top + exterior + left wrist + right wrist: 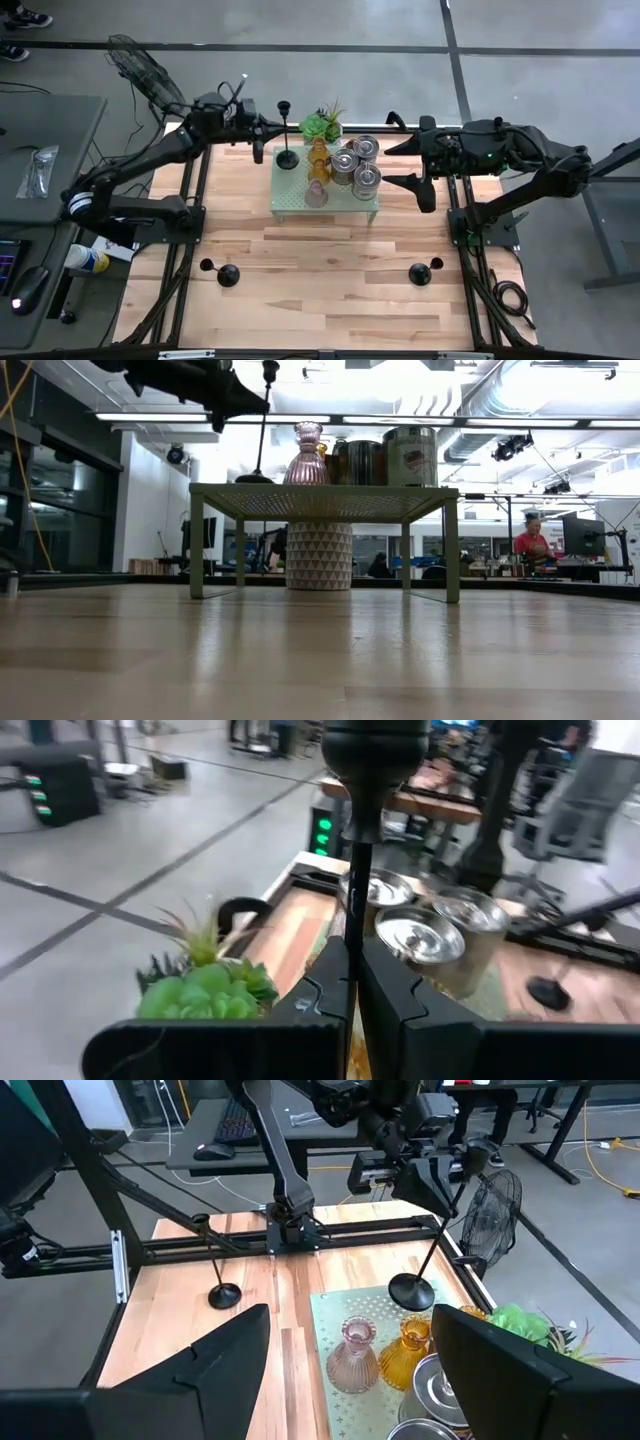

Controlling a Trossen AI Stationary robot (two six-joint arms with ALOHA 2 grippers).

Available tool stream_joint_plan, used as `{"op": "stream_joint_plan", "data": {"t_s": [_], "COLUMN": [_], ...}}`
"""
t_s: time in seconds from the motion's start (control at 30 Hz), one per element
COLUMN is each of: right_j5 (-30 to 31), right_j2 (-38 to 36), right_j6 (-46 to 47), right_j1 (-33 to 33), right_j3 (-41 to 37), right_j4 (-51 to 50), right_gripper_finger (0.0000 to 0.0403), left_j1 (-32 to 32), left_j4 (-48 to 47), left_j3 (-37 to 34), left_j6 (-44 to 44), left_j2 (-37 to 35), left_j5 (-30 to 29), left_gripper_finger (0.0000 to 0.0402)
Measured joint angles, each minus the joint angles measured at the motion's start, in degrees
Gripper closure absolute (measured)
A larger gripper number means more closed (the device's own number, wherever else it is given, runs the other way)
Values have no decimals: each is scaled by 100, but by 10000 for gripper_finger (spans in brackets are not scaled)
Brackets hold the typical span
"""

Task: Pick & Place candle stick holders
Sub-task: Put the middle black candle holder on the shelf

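Observation:
A black candle stick holder (287,150) with a round base and thin stem stands at the left far corner of the pale green stand (290,200). My left gripper (262,140) is shut on its stem. On the same stand are silvery cylindrical holders (356,165), two amber glass ones (318,165) and a pink glass one (316,193). Two more black holders (228,275) (420,272) rest on their bases on the table. My right gripper (397,163) hovers open beside the stand's right end, with nothing between its fingers. My left gripper pinches the black holder's thin stem (355,910) between its two fingers, about halfway up, below the cup (375,750). The fingers come nearly level from the table's left and lie across the stem. The holder is slightly tilted. Its base (412,1292) is at the stand's top; whether it rests there I cannot tell.
A green spiky potted plant (323,124) stands at the stand's far edge, right beside the held holder. The silvery holders crowd the stand's right half. The wooden table in front of the stand holds only the two black holders. A fan (140,65) stands beyond the table's far left.

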Motion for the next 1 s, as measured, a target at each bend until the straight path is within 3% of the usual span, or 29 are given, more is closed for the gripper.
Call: {"op": "stream_joint_plan", "data": {"t_s": [0.1, 0.37, 1.0], "right_j5": [5, 19, 19], "right_j2": [0, 1, 2], "right_j6": [-13, -13, -11], "right_j1": [0, 0, 0], "right_j3": [0, 0, 0], "right_j4": [0, 0, 0], "right_gripper_finger": [131, 131, 131], "left_j1": [189, 255, 414], "left_j4": [28, 462, 925], "left_j3": [0, 0, 0], "left_j6": [153, 590, 727], "left_j2": [115, 420, 918], "left_j5": [489, 948, 1126], "left_gripper_finger": [401, 401, 401]}}
